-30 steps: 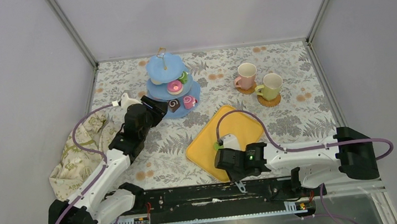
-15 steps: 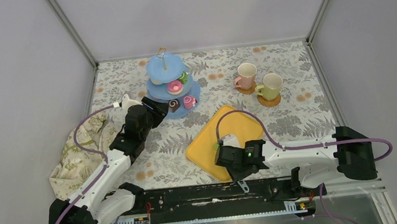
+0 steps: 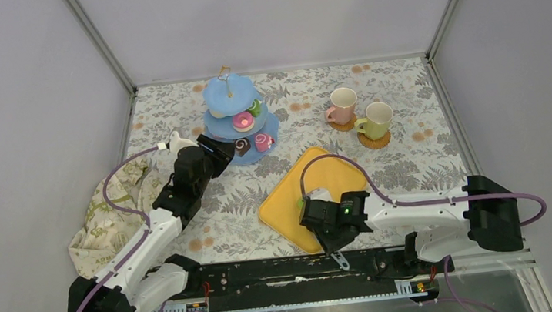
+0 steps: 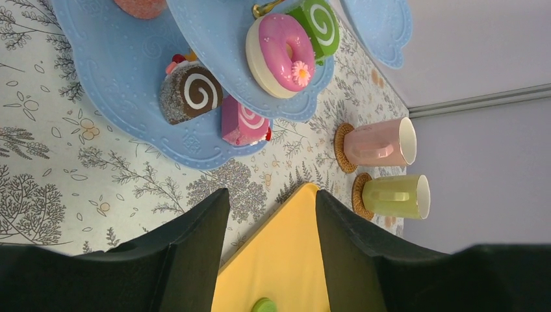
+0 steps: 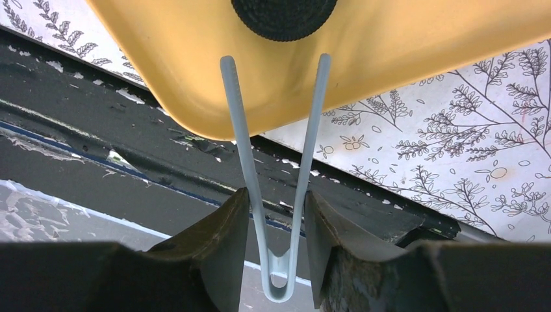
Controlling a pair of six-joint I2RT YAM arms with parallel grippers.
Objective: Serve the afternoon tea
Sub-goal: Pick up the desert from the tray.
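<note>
Lining up pale tongs on the black pastry; nothing lifted yet.

At the right gripper: shifted and twisted slightly over the last second above the near corner of the yellow tray. Probably fine aiming, so this piece not yet served. Closed partway on the tongs, spread tips just beside the black pastry lying on the tray; contact unclear. At the left gripper: unmoved, about half open, holding nothing, hovering near the blue three-tier stand already bearing a pink doughnut. Beyond, pink mug and green mug side by side.
</note>
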